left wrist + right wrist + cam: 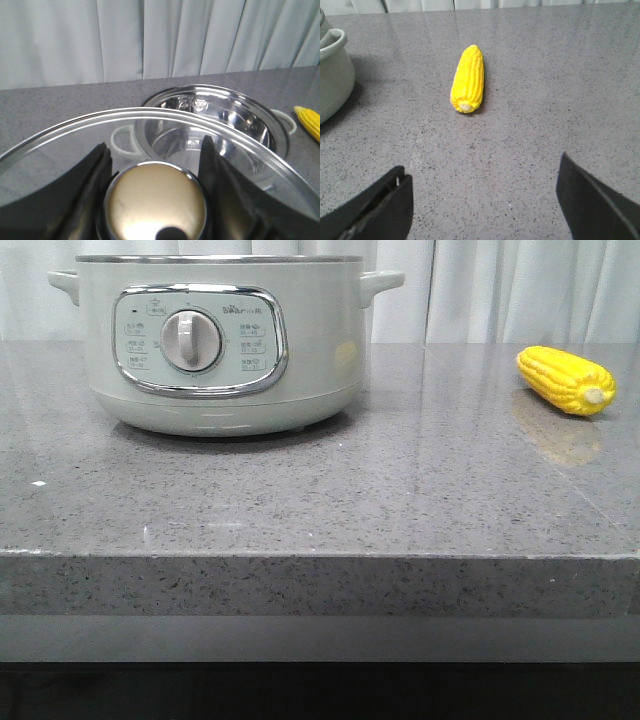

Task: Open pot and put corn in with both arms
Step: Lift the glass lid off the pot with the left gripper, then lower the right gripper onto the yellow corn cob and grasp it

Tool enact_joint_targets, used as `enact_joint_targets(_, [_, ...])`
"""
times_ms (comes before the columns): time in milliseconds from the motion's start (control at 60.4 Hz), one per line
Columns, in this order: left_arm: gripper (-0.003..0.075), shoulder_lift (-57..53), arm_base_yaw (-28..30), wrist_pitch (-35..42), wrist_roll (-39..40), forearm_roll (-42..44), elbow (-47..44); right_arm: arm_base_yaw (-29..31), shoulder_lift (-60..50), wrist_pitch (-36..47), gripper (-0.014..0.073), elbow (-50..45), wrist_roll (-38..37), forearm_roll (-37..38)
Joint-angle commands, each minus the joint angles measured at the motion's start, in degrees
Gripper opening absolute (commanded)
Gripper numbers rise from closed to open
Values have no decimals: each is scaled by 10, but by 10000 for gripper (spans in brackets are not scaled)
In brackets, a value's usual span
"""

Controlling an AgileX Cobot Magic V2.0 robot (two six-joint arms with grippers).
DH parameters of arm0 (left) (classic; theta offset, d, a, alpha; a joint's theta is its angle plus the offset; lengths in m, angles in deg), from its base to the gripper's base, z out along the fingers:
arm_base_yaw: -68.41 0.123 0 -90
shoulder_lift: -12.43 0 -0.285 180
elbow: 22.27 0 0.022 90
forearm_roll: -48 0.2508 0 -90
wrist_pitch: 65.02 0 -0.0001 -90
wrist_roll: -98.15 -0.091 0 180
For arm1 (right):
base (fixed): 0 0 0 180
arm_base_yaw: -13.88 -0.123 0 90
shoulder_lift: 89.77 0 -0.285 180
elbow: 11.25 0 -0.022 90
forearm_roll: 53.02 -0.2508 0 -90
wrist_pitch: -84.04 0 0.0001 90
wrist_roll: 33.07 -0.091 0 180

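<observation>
The pale grey-green pot (pixel 215 345) stands at the back left of the counter, its dial panel facing me. In the left wrist view it is uncovered, its steel inside (pixel 210 125) showing. My left gripper (pixel 155 165) is shut on the gold knob (pixel 156 200) of the glass lid (pixel 65 135) and holds the lid above the counter, beside the pot. The yellow corn (pixel 565 380) lies at the right of the counter. In the right wrist view the corn (pixel 468 79) lies ahead of my right gripper (pixel 482 190), which is open, empty and above the counter. Neither gripper shows in the front view.
Grey speckled stone counter (pixel 320 500) with its front edge near me. A pale curtain (pixel 500 290) hangs behind. The pot's side handle (pixel 332 37) shows at the edge of the right wrist view. The corn's tip (pixel 309 120) shows in the left wrist view.
</observation>
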Motion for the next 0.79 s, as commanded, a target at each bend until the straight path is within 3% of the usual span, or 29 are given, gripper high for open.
enact_joint_targets(0, [188, -56, 1, 74, 1, -11, -11, 3, 17, 38, 602, 21, 3, 8])
enact_joint_targets(248, [188, -124, 1, 59, 1, -11, -36, 1, 126, 24, 602, 79, 3, 0])
enact_joint_targets(778, [188, -125, 1, 58, 1, -11, -36, -32, 444, -82, 602, 327, 42, -4])
